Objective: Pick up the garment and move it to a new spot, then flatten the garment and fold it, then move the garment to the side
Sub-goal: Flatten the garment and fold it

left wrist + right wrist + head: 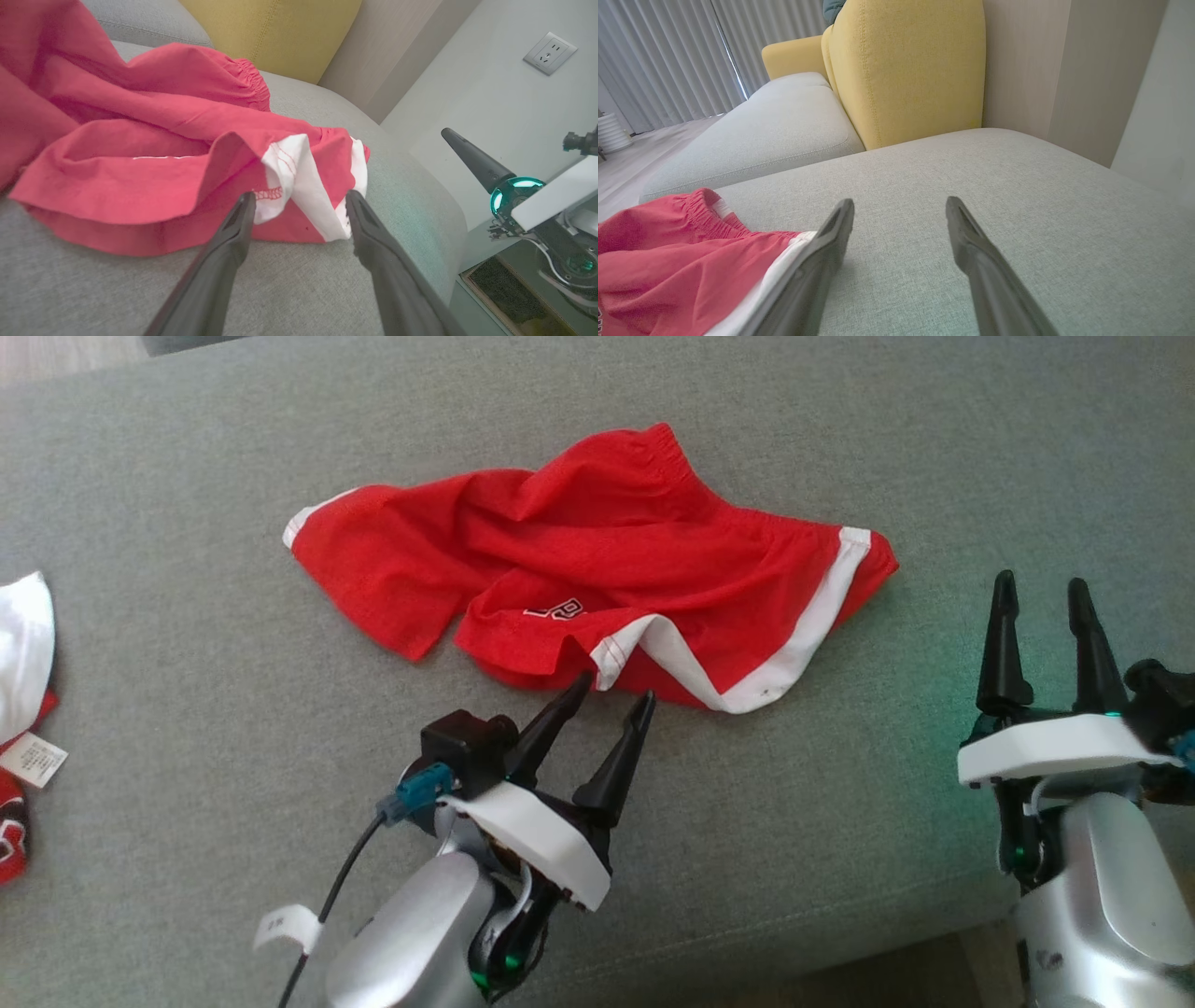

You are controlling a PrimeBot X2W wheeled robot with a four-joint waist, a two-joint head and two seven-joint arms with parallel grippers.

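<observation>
Approaching arm: the left gripper (616, 686) is the nearer of the two, with its tips right at the near hem of the red fabric shorts (597, 560) with white trim. I cannot tell whether they touch the cloth.
Direction to the shorts: straight ahead of the left gripper, away from the robot. In the left wrist view the white-stitched corner of the hem sits between the two fingertips.
Long axis: the shorts run side to side across the head view, with the elastic waistband on the far side and the leg openings toward the robot.
Left gripper state: fingers spread wide, nothing between them.
Right gripper (1042, 581) state: also spread and empty, over bare seat just off the right end of the shorts (beside the cloth, not over it).
Where the shorts lie: about the middle of the grey woven sofa seat (187, 784), well apart from the white and red clothes (23, 653) at the seat's left edge.
Look of the shorts: crumpled rather than flat, with deep folds across the middle and one leg lapped over the other. A raised loop of hem stands at the near edge, and part of a white printed logo shows.
Step in hand: likely the first pick-up, judging by the bunched cloth and empty grippers.
What the move calls for: probably a short push forward, then closing on the raised hem. Thin cloth should bunch easily, but a shallow bite may catch one layer only.
Background: a yellow upholstered cushion (906, 70) stands behind the seat.
</observation>
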